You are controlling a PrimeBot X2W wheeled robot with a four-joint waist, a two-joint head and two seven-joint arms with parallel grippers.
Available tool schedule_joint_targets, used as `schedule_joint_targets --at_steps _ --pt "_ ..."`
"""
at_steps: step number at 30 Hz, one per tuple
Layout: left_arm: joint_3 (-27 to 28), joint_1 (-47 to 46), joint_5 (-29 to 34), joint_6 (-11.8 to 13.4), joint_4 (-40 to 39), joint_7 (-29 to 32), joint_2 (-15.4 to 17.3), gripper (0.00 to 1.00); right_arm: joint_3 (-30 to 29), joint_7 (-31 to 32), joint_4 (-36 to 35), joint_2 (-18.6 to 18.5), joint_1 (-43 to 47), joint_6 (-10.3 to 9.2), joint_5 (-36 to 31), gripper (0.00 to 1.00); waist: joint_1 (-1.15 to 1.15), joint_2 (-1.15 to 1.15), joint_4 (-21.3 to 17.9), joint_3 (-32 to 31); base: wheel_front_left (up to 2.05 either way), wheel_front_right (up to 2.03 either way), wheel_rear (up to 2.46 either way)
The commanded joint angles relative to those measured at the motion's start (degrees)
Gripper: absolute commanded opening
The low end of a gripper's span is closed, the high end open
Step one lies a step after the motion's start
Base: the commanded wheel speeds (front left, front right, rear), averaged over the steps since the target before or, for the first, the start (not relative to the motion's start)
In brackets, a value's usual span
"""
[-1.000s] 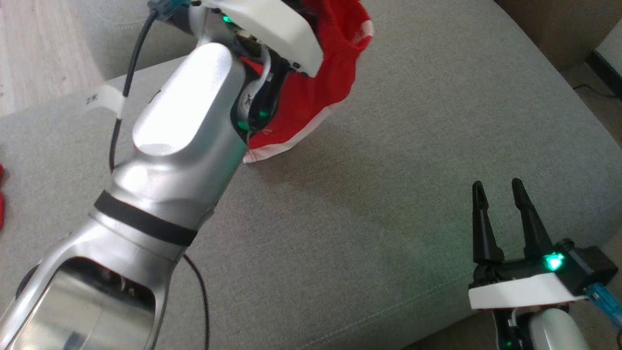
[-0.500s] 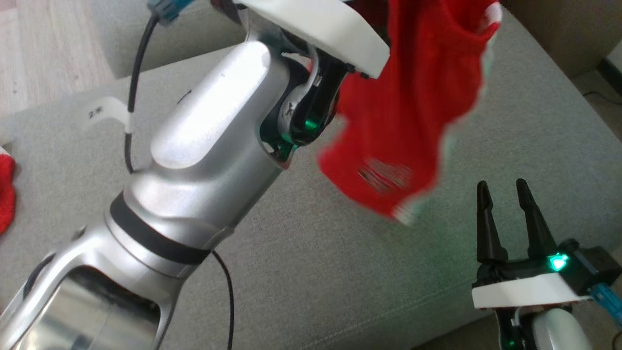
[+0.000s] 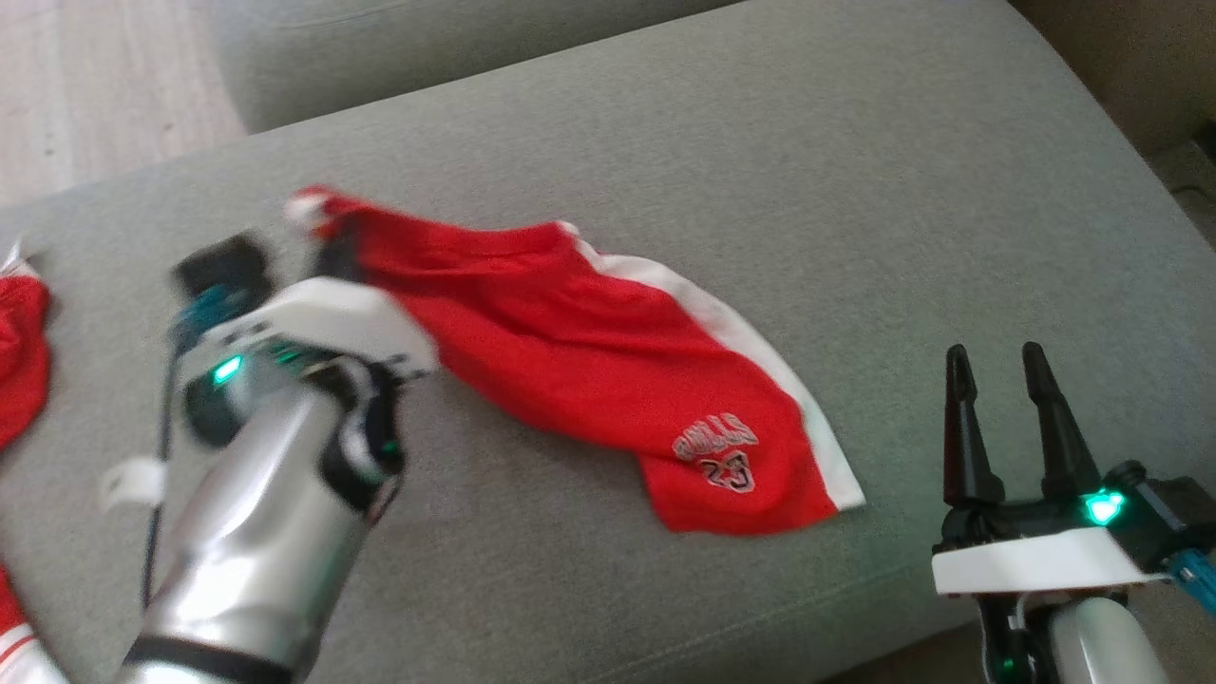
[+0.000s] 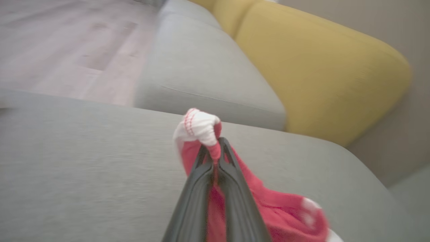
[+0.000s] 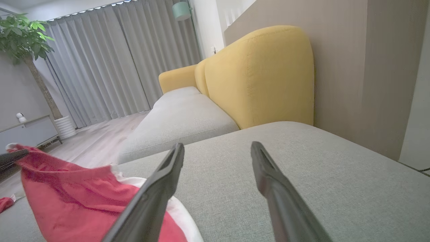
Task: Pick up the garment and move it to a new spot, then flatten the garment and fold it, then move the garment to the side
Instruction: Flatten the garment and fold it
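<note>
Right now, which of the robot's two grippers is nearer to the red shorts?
Left. The left gripper is shut on one end of the red shorts, pinching the fabric. The right gripper stands open beside the printed leg end, apart from the cloth.

The garment [image 3: 608,370] is spread across the middle of the seat cushion [image 3: 855,190], its left end pinched in the left tool [image 4: 215,148]. The right tool [image 3: 993,356] is set at the cushion's front right, near the garment's right end but apart from it. Another cloth [image 3: 19,351] is laid at the far left; a second cushion [image 3: 427,38] and the floor [image 3: 95,76] are found behind.
</note>
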Motion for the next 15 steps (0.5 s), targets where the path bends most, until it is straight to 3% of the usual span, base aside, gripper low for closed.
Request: schedule_joint_targets --at_steps 1,3,6,11,15 --pt "7.4 -0.5 3.3 2.5 -2.8 -0.7 1.1 0.0 0.8 -0.4 -1.9 -0.4 -0.9 0.44 -0.3 1.0 0.0 0.0 1.1 -0.1 0.0 0.0 0.0" --pt "12.0 3.3 6.8 4.3 -3.5 -0.7 0.1 0.0 0.9 -0.4 -2.0 -0.4 -0.6 0.44 -0.8 1.0 0.0 0.0 2.2 -0.2 0.0 0.0 0.0" --pt "17.6 8.0 11.4 5.0 -4.3 -0.7 -2.2 0.0 1.2 -0.4 -2.0 -0.4 -0.5 0.44 -1.4 1.0 0.0 0.0 3.8 -0.4 0.0 0.0 0.0" --pt "23.5 13.4 14.6 2.9 -3.5 -0.7 -5.9 0.06 1.4 -0.4 -2.0 -0.4 -0.8 0.44 -2.3 1.0 0.0 0.0 5.9 -0.8 0.0 0.0 0.0" --pt "25.5 16.7 15.8 1.1 -2.1 -0.7 -6.8 0.32 1.6 -0.4 -1.9 -0.4 -0.3 0.44 -2.7 1.0 0.0 0.0 7.1 -1.4 0.0 0.0 0.0"
